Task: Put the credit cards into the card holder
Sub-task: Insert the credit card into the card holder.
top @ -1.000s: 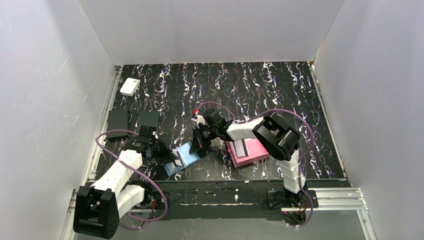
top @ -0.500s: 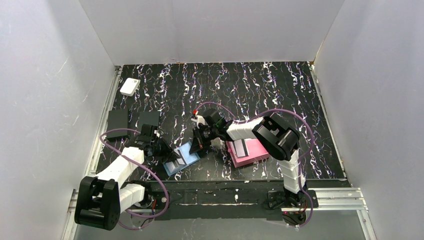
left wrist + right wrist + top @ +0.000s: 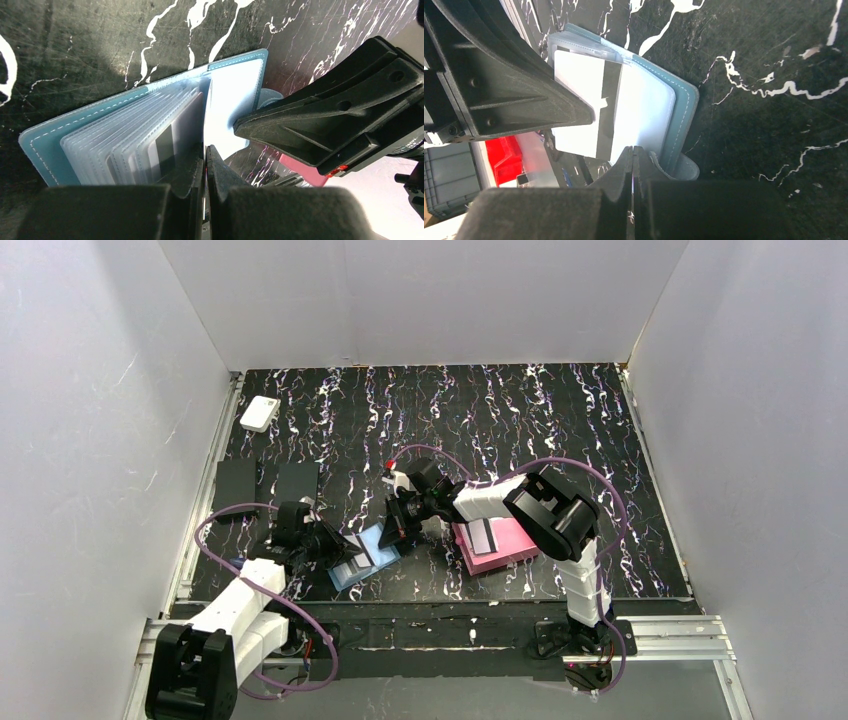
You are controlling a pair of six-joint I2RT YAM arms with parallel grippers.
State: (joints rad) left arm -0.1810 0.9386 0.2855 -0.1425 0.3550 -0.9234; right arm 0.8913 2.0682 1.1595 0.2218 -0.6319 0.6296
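Seeing card holder (image 3: 365, 552) lying open on table (image 3: 500, 420) between left tool (image 3: 347, 546) and right tool (image 3: 389, 532), both pressed together, tips at its clear sleeves (image 3: 125, 145), one striped credit card (image 3: 610, 105) tucked inside a sleeve.

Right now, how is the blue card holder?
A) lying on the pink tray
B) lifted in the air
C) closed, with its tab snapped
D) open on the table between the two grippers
D: the card holder lies open on the table between the left gripper and the right gripper, beside the pink tray, not on it.
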